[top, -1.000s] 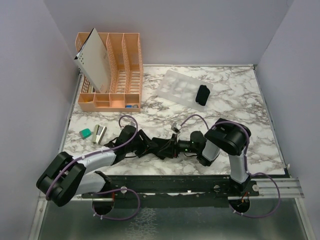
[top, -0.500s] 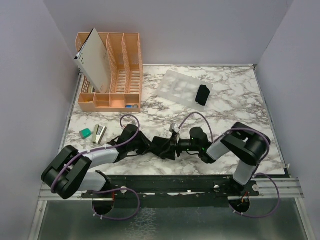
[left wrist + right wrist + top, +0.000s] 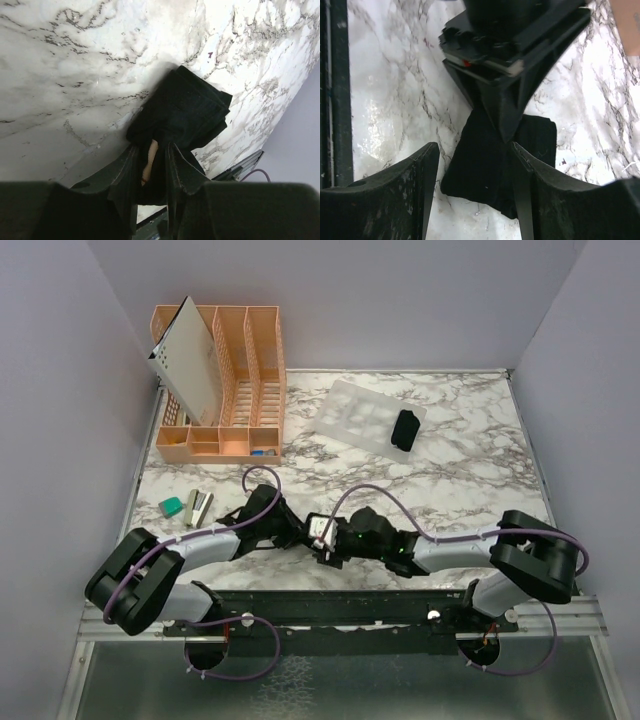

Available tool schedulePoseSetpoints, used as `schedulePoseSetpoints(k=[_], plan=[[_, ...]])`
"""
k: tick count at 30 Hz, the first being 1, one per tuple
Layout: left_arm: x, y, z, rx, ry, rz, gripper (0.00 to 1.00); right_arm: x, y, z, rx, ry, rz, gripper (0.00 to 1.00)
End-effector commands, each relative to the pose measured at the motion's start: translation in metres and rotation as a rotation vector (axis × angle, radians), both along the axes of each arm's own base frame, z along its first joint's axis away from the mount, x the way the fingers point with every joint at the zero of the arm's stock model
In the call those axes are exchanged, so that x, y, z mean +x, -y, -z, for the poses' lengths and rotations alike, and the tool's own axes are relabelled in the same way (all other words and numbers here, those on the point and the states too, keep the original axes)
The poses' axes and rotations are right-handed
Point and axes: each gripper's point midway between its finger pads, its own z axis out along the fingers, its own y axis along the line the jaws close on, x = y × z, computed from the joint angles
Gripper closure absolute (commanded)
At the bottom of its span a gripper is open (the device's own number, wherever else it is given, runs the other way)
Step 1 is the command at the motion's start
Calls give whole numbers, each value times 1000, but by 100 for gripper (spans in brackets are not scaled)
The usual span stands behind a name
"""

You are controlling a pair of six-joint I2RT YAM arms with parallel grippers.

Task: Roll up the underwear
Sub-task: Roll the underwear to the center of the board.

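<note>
I am working at the near edge of the marble table [image 3: 480, 480], around 6 o'clock in the overhead view, where both arms are meeting nose to nose. My left gripper [image 3: 152, 157] is pinching the black underwear [image 3: 187, 107] at its nearest corner, and a sliver of the tan band [image 3: 148, 160] is showing between the closed jaws. From that pinch the cloth is bunching and fanning out toward 1 o'clock in the left wrist view, lying on the marble as a thick folded pad, not yet a tight roll. I am holding that corner so that the fabric has an anchor and is not sliding while the other arm works on it. My right gripper [image 3: 474, 150] is coming in from the opposite side with its fingers [image 3: 427, 175] spread wide, straddling the pad without gripping it. The left one is hanging at 12 o'clock in the right wrist view. I judge this spread stance is there to let me take a new bite further along and turn the cloth over on itself. Whether the right-hand finger is touching the fabric, I cannot tell. The second garment is sitting as a rolled bundle [image 3: 404, 430] on the clear tray [image 3: 350, 412] toward 1 o'clock, well apart, and the peach organizer [image 3: 225, 390] is standing at 11 o'clock.
</note>
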Motion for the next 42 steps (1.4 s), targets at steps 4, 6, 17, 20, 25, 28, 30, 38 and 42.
schedulePoseSetpoints(k=[4,6,17,20,25,28,30,38,42], plan=[[-12,-16,16,94,-89,-42,100,15,8,24,-215,253,122,39],[-12,-18,16,98,-90,-44,100,14,8,30,-232,262,128,41],[-13,-21,14,100,-84,-55,100,4,10,44,-165,179,190,90],[-12,-26,10,110,-59,-70,81,-6,9,47,-101,77,170,98],[-6,-39,-3,102,-10,-125,39,-18,12,50,91,-251,155,99],[-1,-46,-16,78,59,-167,26,-24,13,45,194,-431,122,99],[1,-47,-27,32,117,-191,21,-25,13,47,221,-528,104,98],[1,-36,-49,-59,282,-96,14,-13,23,56,316,-798,169,96],[-2,-29,-37,-45,260,-34,14,-8,27,56,348,-852,189,93]])
